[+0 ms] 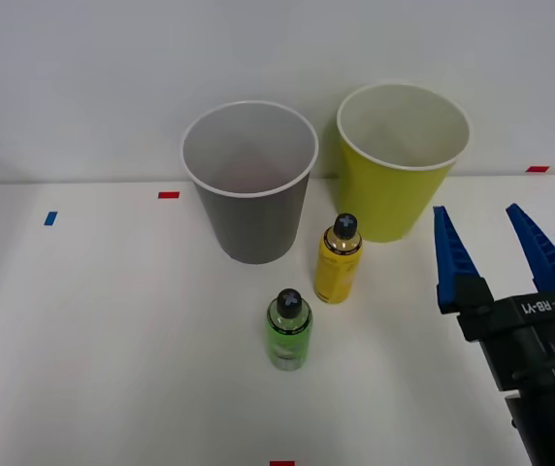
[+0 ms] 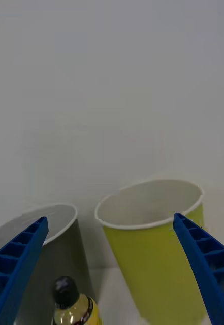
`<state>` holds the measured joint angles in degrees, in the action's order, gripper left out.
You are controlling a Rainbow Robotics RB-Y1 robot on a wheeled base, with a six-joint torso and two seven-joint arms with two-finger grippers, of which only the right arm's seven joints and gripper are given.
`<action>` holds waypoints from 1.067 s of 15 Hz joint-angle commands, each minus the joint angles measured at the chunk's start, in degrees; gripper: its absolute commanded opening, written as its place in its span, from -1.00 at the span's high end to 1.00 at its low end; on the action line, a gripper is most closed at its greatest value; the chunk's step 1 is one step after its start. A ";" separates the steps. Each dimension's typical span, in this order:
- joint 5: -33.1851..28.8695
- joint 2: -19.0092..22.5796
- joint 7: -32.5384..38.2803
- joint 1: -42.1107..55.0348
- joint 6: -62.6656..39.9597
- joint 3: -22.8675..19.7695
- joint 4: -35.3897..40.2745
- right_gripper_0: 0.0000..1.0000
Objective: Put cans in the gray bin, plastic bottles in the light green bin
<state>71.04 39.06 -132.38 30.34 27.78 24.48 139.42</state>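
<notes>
Standing by the table [image 1: 83,330], I see the right gripper [image 1: 494,243] hanging wide open and empty, its two blue fingers [image 1: 449,254] spread apart, off to the right of the lime bin [image 1: 394,184]. No red can shows on the table; two bottles are left to sort. The yellow bottle [image 1: 338,260] stands upright just in front of the gap between the gray bin [image 1: 253,209] and the lime bin, near both. The green bottle [image 1: 289,330] stands upright a little nearer the robot, apart from the yellow one.

From the wrist camera the yellow bottle's black cap [image 2: 65,291] sits low, toward one finger [image 2: 15,264] rather than centred, with the lime bin [image 2: 152,254] looming behind.

The step in hand looks like reaching for the yellow bottle. To do it well, I'd say swing the gripper over until the cap sits midway between the fingers, then close on the body below the neck, not on the narrow cap. Care is needed near the bins: a finger could nudge either, and the bottle looks light and tippy. Lift straight up well above the lime rim before carrying it across.
</notes>
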 commanded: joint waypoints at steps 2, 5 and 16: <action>-0.37 -0.83 -5.70 8.42 0.35 0.74 -0.02 -0.68; -1.25 -3.73 -13.52 10.80 1.67 0.74 -4.07 -0.67; -13.56 -7.51 -13.52 9.74 0.88 -2.69 -16.11 -0.67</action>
<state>59.02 31.54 -146.11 39.71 30.28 23.12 123.33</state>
